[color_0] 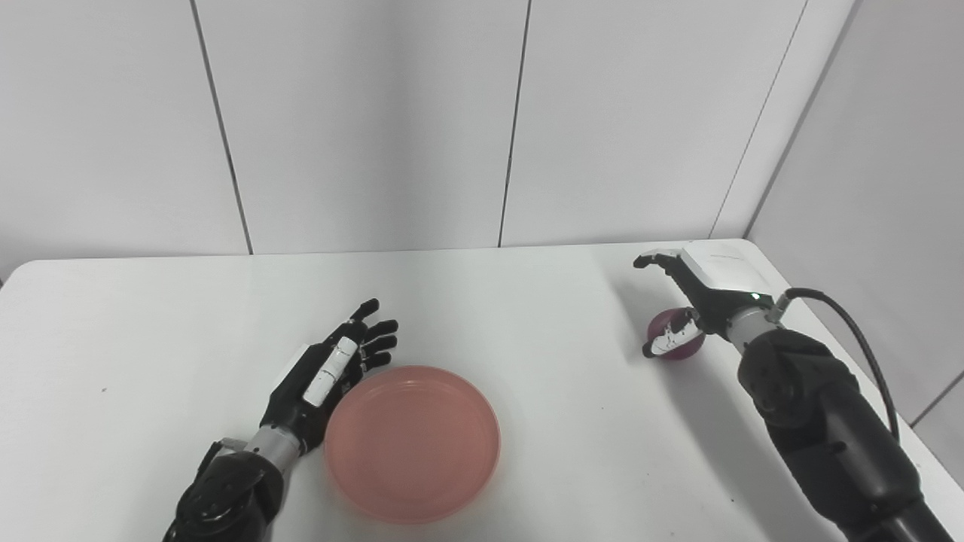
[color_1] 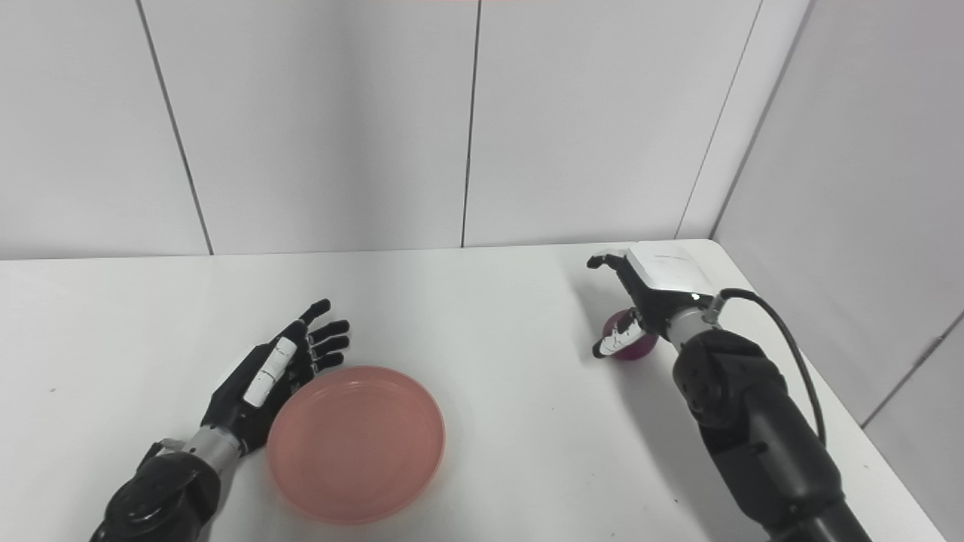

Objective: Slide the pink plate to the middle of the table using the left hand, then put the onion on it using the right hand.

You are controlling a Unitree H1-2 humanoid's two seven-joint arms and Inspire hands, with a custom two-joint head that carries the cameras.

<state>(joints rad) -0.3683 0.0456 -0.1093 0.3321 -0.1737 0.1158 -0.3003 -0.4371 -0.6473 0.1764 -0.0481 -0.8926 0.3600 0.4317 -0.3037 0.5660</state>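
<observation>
A round pink plate [color_0: 413, 443] lies on the white table [color_0: 512, 301], a little left of centre near the front edge. My left hand [color_0: 331, 373] is turned on edge beside the plate's left rim, fingers stretched out, holding nothing. At the right side sits a dark red onion [color_0: 678, 337]. My right hand [color_0: 689, 301] hovers over the onion with fingers and thumb spread around it, not closed on it; the hand hides part of the onion.
White wall panels stand behind the table, and another wall runs close along its right side. A black cable [color_0: 858, 339] loops off the right forearm. The table's right edge lies just beyond the onion.
</observation>
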